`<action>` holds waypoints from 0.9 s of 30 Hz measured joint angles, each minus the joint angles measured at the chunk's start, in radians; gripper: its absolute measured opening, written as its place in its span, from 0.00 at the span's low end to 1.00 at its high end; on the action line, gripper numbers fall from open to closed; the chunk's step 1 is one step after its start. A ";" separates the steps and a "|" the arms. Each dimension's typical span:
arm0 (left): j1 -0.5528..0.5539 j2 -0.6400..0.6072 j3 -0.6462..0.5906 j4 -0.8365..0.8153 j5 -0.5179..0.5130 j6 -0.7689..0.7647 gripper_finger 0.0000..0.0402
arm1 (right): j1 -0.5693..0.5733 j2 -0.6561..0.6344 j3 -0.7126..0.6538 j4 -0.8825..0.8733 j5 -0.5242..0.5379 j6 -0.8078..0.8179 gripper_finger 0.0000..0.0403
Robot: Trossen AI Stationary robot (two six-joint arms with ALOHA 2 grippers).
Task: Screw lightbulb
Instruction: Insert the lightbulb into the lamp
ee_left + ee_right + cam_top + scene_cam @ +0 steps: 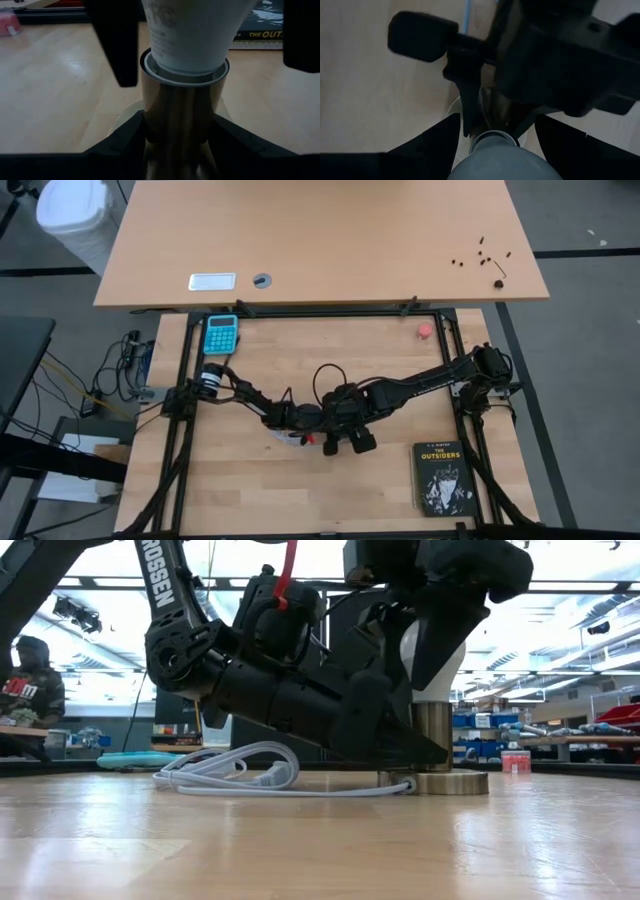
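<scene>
Seating done: bulb (192, 40) upright in socket (182, 115). Left gripper (180, 137) clamps socket; right gripper (495, 145) part-open around bulb. Final tightening probably left.

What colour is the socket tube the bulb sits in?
Brassy gold metal socket tube, with the white frosted lightbulb seated in its top; the left wrist view shows it best.
</scene>
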 joint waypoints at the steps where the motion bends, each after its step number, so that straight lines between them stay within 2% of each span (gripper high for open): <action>1: 0.000 0.000 0.000 0.001 -0.004 0.000 0.49 | 0.000 0.000 0.000 0.001 0.005 0.019 0.66; 10: -0.010 0.000 0.000 0.009 -0.047 -0.007 0.49 | -0.022 0.000 0.000 0.002 0.027 0.210 0.66; 27: -0.009 -0.001 0.000 0.005 -0.054 -0.006 0.49 | -0.021 0.000 0.075 -0.019 0.013 0.144 0.85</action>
